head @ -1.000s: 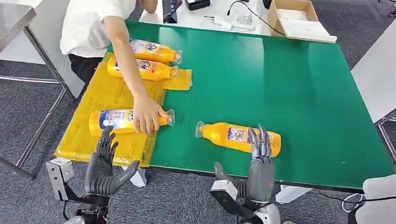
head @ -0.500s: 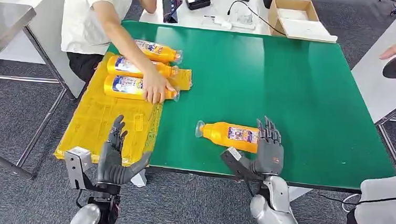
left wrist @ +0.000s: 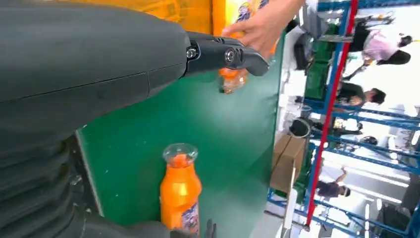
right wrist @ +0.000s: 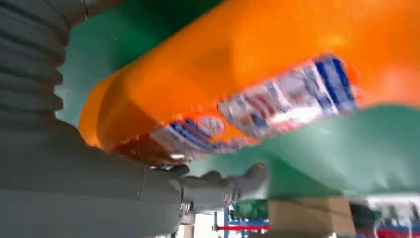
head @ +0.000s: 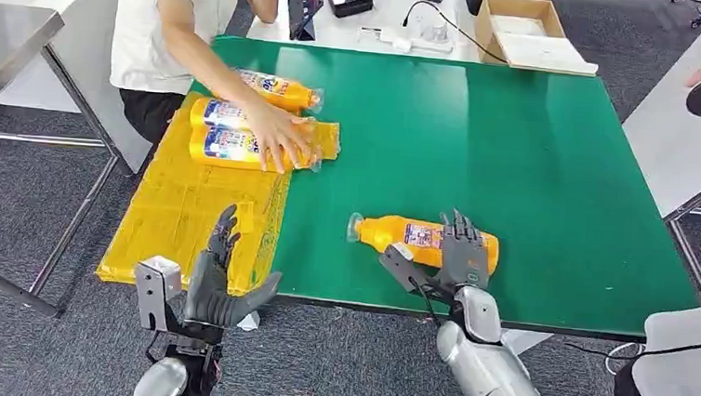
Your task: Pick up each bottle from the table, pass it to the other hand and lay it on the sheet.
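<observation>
Green table [head: 536, 155]: bottle [head: 400, 236] under right hand [head: 461, 257].

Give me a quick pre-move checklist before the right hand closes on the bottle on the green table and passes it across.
1. Right hand over the lone bottle: ok, its fingers lie across the bottle's base end.
2. Firm grip on that bottle: not yet; the fingers look draped on it, not closed around it.
3. Left hand free to receive: ok, it holds nothing and its fingers are spread, at the near table edge.
4. Yellow sheet has room: ok, its near half is bare.
5. Sheet area clear of people: not ok, a person's hand rests on the bottles at the far end.
</observation>
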Tool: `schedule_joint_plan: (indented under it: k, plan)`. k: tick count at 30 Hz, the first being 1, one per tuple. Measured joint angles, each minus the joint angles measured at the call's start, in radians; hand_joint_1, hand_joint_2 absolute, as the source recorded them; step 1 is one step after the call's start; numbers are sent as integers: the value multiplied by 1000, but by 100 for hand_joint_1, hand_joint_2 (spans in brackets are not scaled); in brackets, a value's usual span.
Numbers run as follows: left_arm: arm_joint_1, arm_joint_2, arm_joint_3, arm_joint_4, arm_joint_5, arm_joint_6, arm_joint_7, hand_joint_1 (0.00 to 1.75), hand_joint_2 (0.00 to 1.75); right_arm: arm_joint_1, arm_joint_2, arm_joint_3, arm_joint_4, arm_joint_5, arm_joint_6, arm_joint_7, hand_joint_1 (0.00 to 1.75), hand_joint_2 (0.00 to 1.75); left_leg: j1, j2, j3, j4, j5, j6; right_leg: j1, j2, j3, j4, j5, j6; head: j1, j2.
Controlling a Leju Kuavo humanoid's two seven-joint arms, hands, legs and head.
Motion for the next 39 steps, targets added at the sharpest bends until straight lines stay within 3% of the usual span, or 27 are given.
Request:
schedule_joint_plan:
  k: [11, 22, 23, 24, 39]
  plan:
    - [12, -6, 0, -2, 75, -98, 57, 0, 175, -88, 3, 36, 55, 45, 194, 125, 0, 175, 0, 0, 3, 0, 0, 0, 0, 0, 3, 0, 0, 0, 0, 0]
    - [31, -5, 0, -20, 75, -111, 74, 0, 175, -103, 1, 65, 58, 51, 246, 139, 0, 175, 0, 0, 5, 0, 0, 0, 0, 0, 4, 0, 0, 0, 0, 0]
    - [33, -5, 0, -23, 74, -111, 76, 0, 175, -103, -1, 66, 58, 48, 249, 139, 24, 175, 0, 0, 5, 0, 0, 0, 0, 0, 4, 0, 0, 0, 0, 0]
    - [34, -5, 0, -25, 73, -111, 76, 0, 175, -103, -2, 67, 58, 44, 252, 139, 175, 175, 0, 0, 5, 0, 0, 0, 0, 0, 4, 0, 0, 0, 0, 0]
    - [20, -3, -12, -18, 59, -93, 82, 0, 175, -127, -44, 38, 97, -174, 395, -16, 175, 175, 0, -1, 13, 0, 0, 0, 0, 0, 12, -2, 0, 0, 1, 0]
